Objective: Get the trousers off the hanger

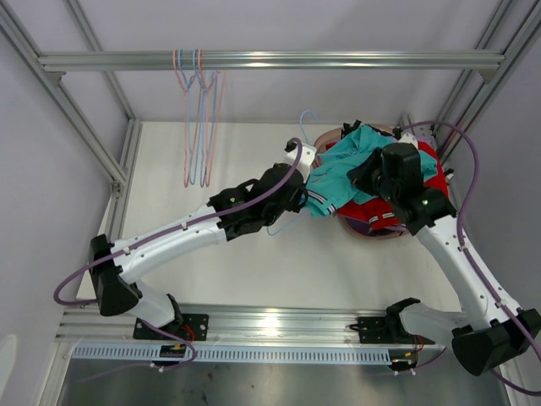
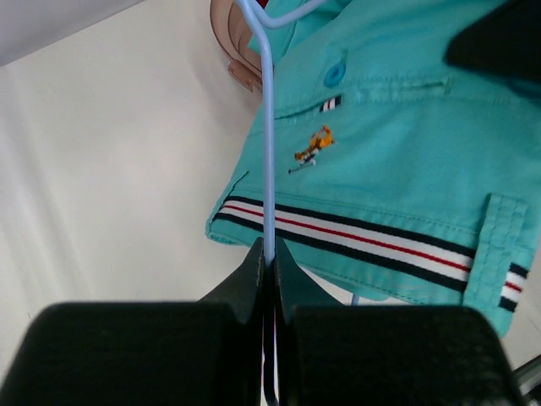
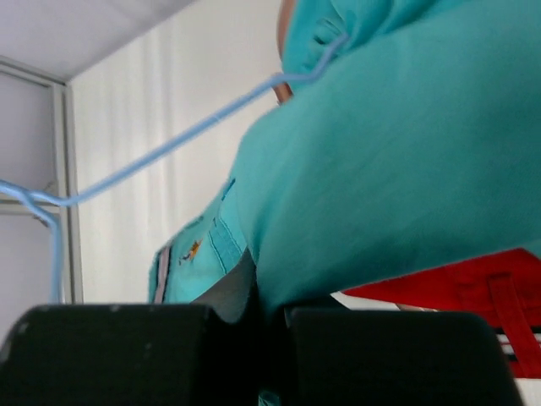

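Left wrist view has my left tool (image 2: 269, 254) closed tight on the thin blue wire of the hanger (image 2: 269, 152), with nothing between the fingers but the wire. Right wrist view shows my right tool (image 3: 269, 296) pinched on a fold of the teal trousers (image 3: 406, 169). The cloth runs down between the fingers, so I read it as clamped on fabric, though the tips themselves are covered by it.

So 1 tool holds wire and 1 holds cloth, which I take as the pulling-apart step. The garment is gripped but not yet free: the wire crosses the striped hem and runs into the folds further up.

Outward from the tools, the teal trousers lie on top of a heap near the far right corner of the counter (image 1: 254, 271). They rest over the red trousers (image 1: 359, 211), and the heap sits in a brownish basin (image 1: 368, 235). Spare hangers (image 1: 199, 118) dangle from the rail (image 1: 338, 59) over the far left corner.

Next, I judge the 2 tools must draw apart. The left should keep the hanger steady or ease it toward the left edge while the right slides the cloth along the wire and off its end. A sideways tug would likely just snag the soft fabric.
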